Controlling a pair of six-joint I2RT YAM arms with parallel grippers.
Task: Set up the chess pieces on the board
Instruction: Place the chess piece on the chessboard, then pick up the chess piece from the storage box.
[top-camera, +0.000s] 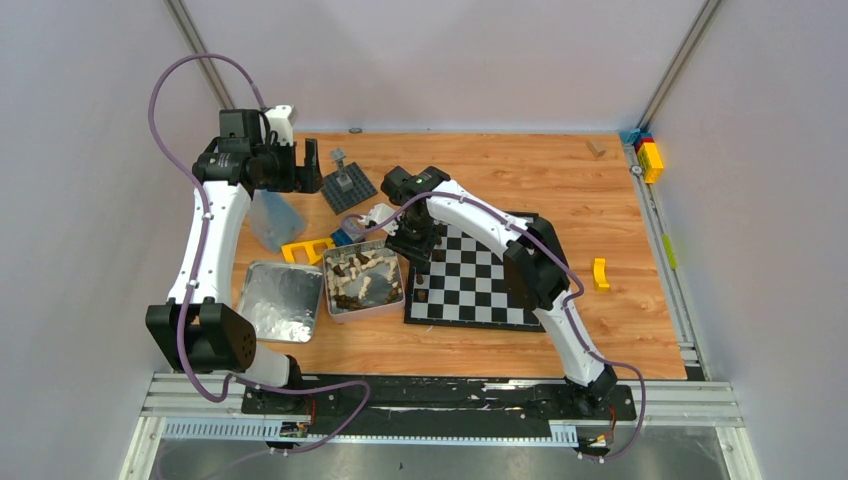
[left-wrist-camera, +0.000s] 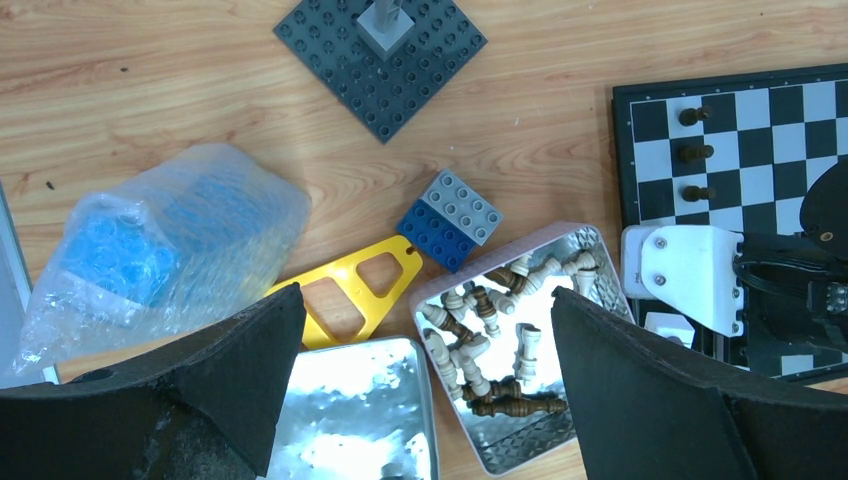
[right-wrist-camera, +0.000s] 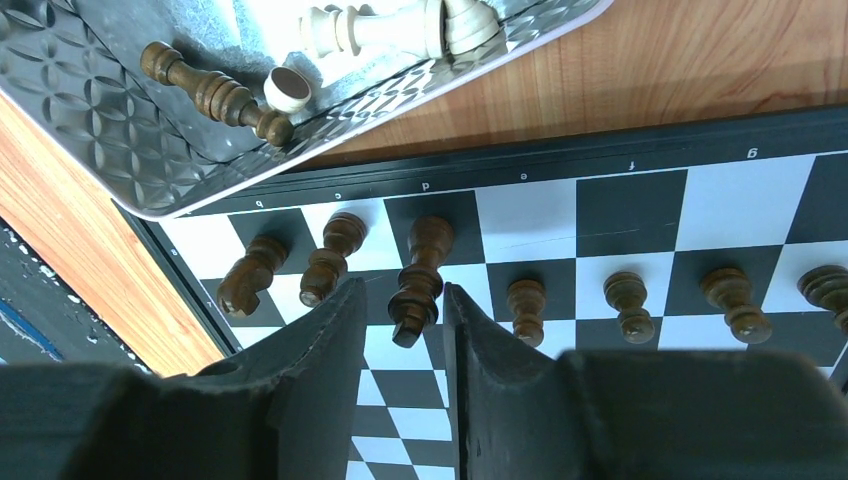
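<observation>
wooden counter (top-camera: 560, 170): we've a few dark chess pieces (right-wrist-camera: 627, 300) at 9 o'clock on the board (right-wrist-camera: 620, 215), most in the tin (right-wrist-camera: 90, 110); right tool (right-wrist-camera: 403, 295) slightly apart around one, left tool (left-wrist-camera: 428, 300) wide apart.

The board (top-camera: 480, 290) lies right of centre on the counter (top-camera: 560, 180), toward its near edge. A tin (top-camera: 400, 300) sits against the board's left side and holds loose chess pieces (top-camera: 362, 278); more stand in two rows along the board's left side. A shallow tray (top-camera: 280, 300) lies just left of the tin. Behind them are two joined bricks (left-wrist-camera: 450, 220), a bracket (top-camera: 305, 250) and a bag (top-camera: 272, 220), with a studded baseplate (top-camera: 348, 190) nearer the far edge.
</observation>
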